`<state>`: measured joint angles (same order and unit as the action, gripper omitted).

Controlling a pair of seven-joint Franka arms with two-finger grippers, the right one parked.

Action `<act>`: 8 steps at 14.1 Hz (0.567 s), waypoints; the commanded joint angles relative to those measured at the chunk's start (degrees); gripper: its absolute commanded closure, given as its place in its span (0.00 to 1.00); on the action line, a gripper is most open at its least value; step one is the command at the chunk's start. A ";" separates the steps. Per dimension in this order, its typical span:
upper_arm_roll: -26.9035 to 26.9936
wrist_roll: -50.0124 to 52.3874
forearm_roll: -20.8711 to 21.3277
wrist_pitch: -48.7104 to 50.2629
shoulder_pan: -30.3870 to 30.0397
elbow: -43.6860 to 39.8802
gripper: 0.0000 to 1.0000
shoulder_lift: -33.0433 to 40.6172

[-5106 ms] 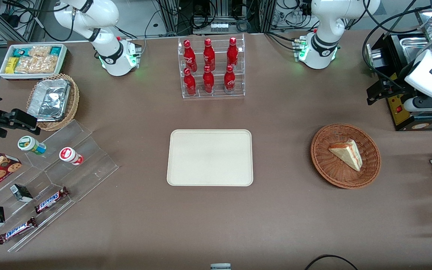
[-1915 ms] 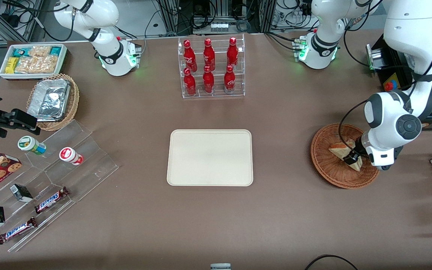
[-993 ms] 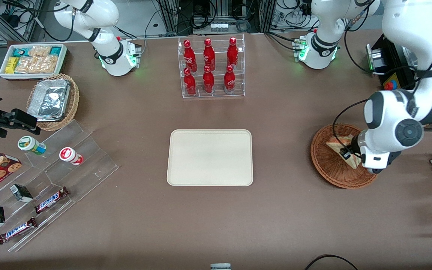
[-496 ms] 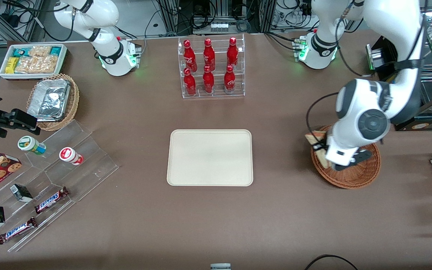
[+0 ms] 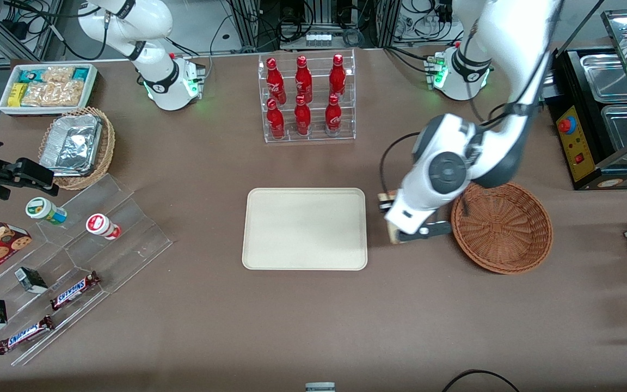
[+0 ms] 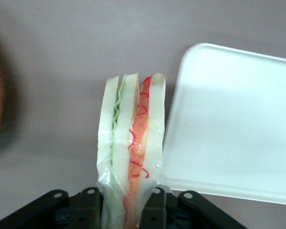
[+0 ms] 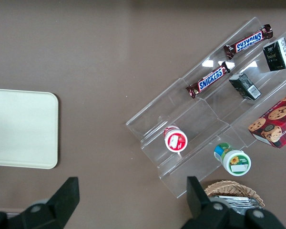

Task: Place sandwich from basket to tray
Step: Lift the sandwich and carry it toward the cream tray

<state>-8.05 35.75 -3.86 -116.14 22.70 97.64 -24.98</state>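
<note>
My gripper (image 6: pixel 126 214), clamping the pale triangular sandwich (image 6: pixel 131 157) edge-up, hangs between the emptied reddish-brown wicker basket (image 5: pixel 502 226) and the flat cream rectangular tray (image 5: pixel 304 228), just beside the tray's short edge.

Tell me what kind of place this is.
Probably a lab mock-up of a snack shop: cola bottles in a clear rack, Snickers bars on acrylic shelves. The gripper, between basket and tray, holds a sandwich.

Your left arm reaches from its base down over the surface, elbow bent and wrist turned downward. Its end effector (image 5: pixel 392 218) hangs above the surface between the tray (image 5: pixel 304 228) and the basket (image 5: pixel 502 226), just beside the tray's edge. Its fingers (image 6: pixel 155 210) are clamped on the sandwich (image 6: pixel 131 157), held on edge.
</note>
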 commanded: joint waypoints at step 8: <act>0.49 -2.08 0.69 -5.51 10.78 -10.43 0.73 -13.24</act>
<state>-8.16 35.37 -3.77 -122.81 32.02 93.52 -34.64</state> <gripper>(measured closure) 0.727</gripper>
